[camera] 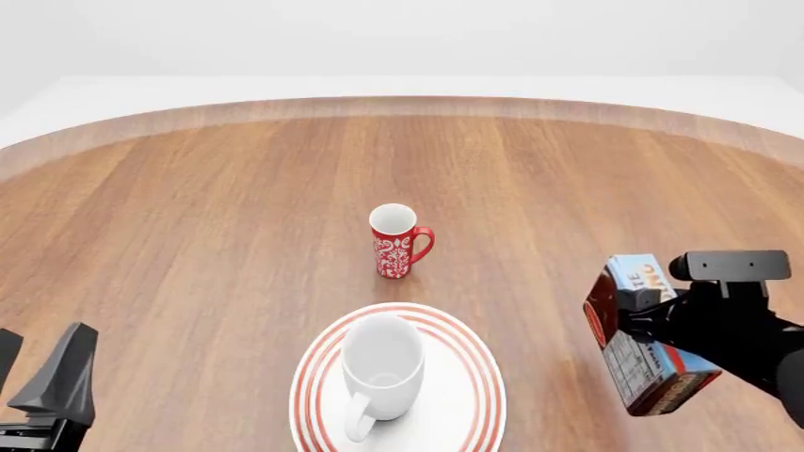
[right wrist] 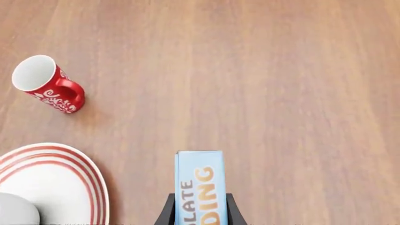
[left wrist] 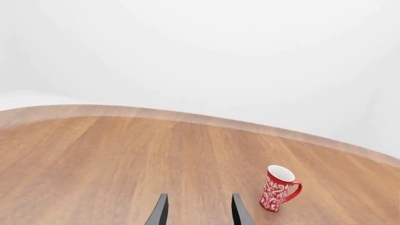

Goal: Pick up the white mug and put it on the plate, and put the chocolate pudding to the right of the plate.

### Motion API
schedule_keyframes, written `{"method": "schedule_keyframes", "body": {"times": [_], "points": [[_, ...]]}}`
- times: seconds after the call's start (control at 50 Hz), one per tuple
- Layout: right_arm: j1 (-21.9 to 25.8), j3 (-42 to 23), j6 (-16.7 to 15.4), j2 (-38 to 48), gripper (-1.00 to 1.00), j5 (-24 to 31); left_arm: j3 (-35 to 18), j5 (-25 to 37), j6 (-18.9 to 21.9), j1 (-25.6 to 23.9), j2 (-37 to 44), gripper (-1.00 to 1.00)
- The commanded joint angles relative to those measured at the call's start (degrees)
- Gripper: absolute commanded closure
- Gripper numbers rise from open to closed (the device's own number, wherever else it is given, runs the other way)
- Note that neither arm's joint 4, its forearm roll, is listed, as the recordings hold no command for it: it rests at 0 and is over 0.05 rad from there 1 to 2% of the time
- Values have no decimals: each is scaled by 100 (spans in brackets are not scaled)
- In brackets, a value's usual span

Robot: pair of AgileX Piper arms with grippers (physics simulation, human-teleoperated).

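Observation:
The white mug (camera: 380, 363) stands upright on the red-ringed plate (camera: 462, 400) near the table's front edge, handle toward the front. A part of it shows in the right wrist view (right wrist: 16, 212) on the plate (right wrist: 59, 180). My right gripper (camera: 628, 315) is shut on the chocolate pudding (camera: 647, 363) and holds it to the right of the plate. I cannot tell whether the box touches the table. In the right wrist view the box (right wrist: 198, 180) sits between the fingers of that gripper (right wrist: 200, 213). My left gripper (camera: 36, 363) is open and empty at the front left; it also shows in the left wrist view (left wrist: 200, 214).
A red mug with white pattern (camera: 395, 242) stands upright behind the plate at the table's middle; it also shows in the left wrist view (left wrist: 278, 187) and the right wrist view (right wrist: 47, 84). The wooden table's curved far edge (camera: 402, 105) runs across the back.

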Motion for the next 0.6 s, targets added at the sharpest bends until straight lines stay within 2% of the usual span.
{"method": "schedule_keyframes", "body": {"times": [0.02, 0.6], "points": [[-39, 101, 47, 58, 100, -108, 0, 3, 2, 5, 0, -100], [-95, 408, -60, 566, 100, -661, -3, 3, 0, 5, 0, -100]]}}
